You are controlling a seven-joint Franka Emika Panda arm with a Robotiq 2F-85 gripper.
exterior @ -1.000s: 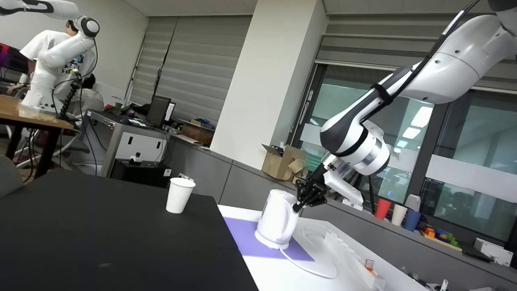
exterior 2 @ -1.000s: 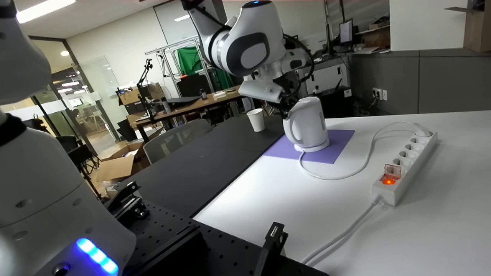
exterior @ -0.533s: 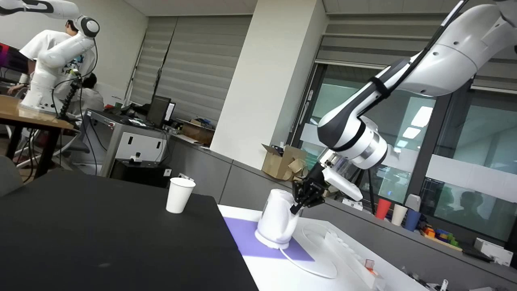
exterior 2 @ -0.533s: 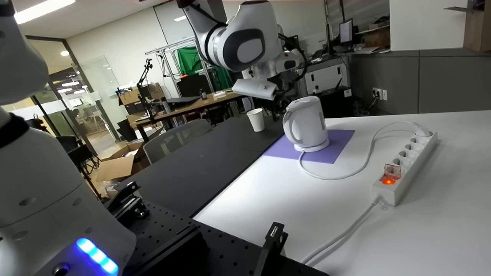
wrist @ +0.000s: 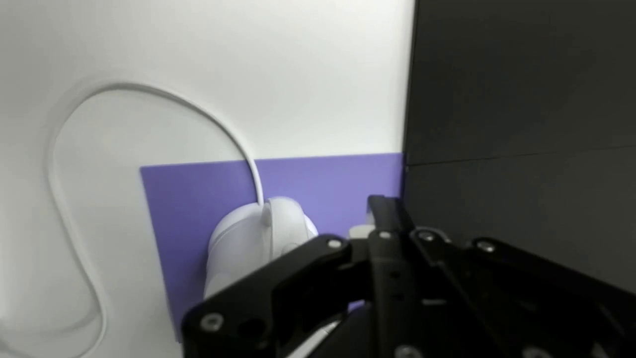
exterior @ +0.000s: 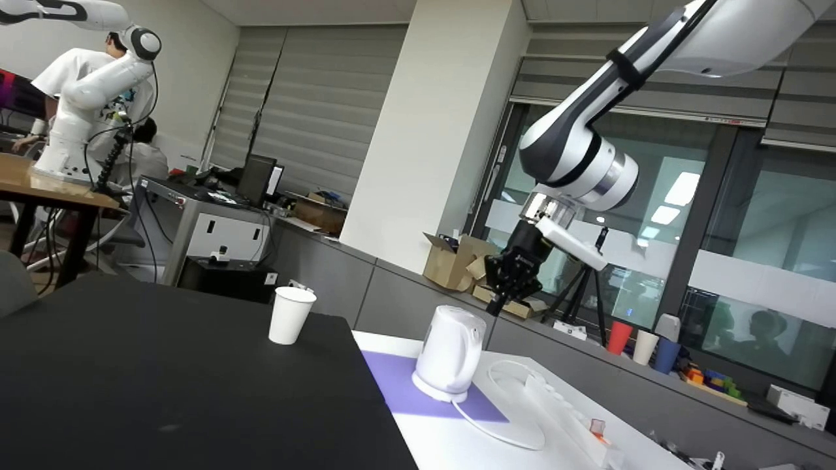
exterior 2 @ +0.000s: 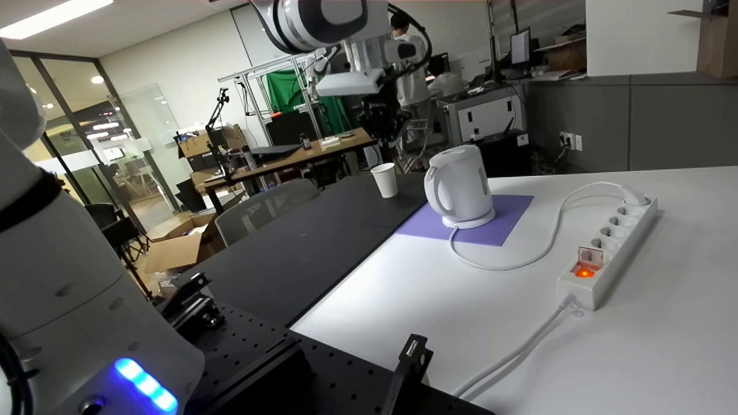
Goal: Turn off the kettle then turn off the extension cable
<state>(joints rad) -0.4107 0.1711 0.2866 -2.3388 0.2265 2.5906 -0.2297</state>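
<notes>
The white kettle [exterior: 447, 352] stands upright on its base on the purple mat in both exterior views [exterior 2: 461, 184]. Its handle and part of its body show in the wrist view [wrist: 243, 253], partly hidden by my gripper. The white extension cable [exterior 2: 614, 248] lies on the white table; its switch glows orange under a raised clear cover. It also shows in an exterior view [exterior: 568, 418] and is out of the wrist view. My gripper [wrist: 390, 201] is shut and empty. It hangs above and apart from the kettle, on the handle side, in both exterior views [exterior: 494, 307] [exterior 2: 386, 151].
A purple mat [exterior 2: 501, 230] lies under the kettle. The kettle's white cord [exterior 2: 513, 268] loops across the white table [exterior 2: 403, 311] to the far end of the extension cable. A white paper cup [exterior 2: 385, 180] stands on the black table [exterior 2: 323, 236] beside it.
My gripper has moved from the top of the kettle's handle up and away from the kettle. The kettle and the extension cable have stayed in place. The orange switch light stays lit.
</notes>
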